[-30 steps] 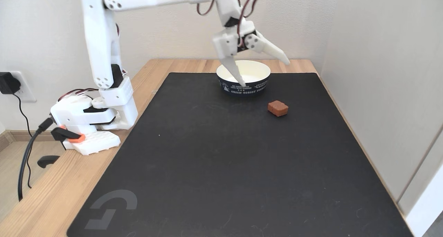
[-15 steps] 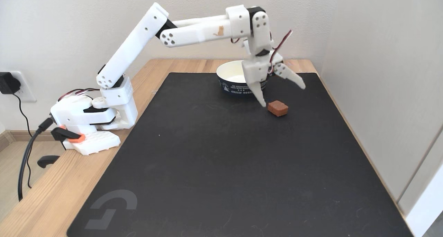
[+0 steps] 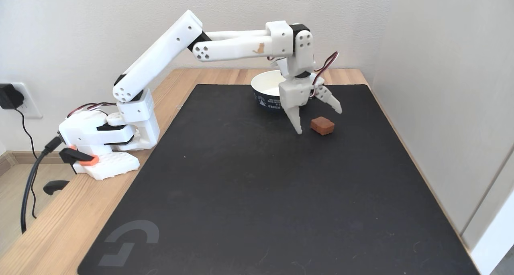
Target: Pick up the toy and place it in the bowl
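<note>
Jaws: in the fixed view the gripper (image 3: 319,121) points down with its two fingers spread wide apart and nothing between them is gripped. One finger tip is low, close to the mat, just to the left of the toy; the other finger is raised and ends above and to the right of the toy. I see a thin gap between the lower tip and the toy, so they seem apart, but this is hard to judge.

Hidden parts: the gripper body and wrist stand in front of the bowl (image 3: 265,91) and cover its right half. The white printing on the bowl's dark outside is cut off by the gripper and is too small to read fully.

Toy: the toy (image 3: 322,125) is a small reddish-brown block with rounded edges. It lies on the black mat (image 3: 257,194), in front of the bowl and to its right, near it but not touching.

Bowl: round, cream-white inside, dark navy outside; it stands at the far edge of the mat.

Arm: the white arm (image 3: 229,50) reaches from its base at the left side of the wooden table (image 3: 52,231).
</note>
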### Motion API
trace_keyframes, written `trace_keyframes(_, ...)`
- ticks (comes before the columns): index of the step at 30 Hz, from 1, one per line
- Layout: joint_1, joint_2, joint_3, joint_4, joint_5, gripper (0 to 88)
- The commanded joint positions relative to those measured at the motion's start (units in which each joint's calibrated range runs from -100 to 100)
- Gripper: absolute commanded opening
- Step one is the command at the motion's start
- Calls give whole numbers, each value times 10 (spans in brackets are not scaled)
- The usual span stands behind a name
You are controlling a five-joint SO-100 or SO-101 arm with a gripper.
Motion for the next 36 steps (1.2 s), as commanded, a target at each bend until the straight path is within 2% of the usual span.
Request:
trace_keyframes(1,-4,2,-27,-6,12,433)
trace_keyframes(19,10,68,-28,-40,7,429)
trace_keyframes(21,9,69,-28,-39,7,392)
trace_keyframes(22,8,69,-28,-39,7,355)
trace_keyframes(23,7,69,-28,-39,-1,270)
trace_keyframes(25,7,69,-28,-40,-10,217)
trace_keyframes(36,4,69,-28,-40,-11,200)
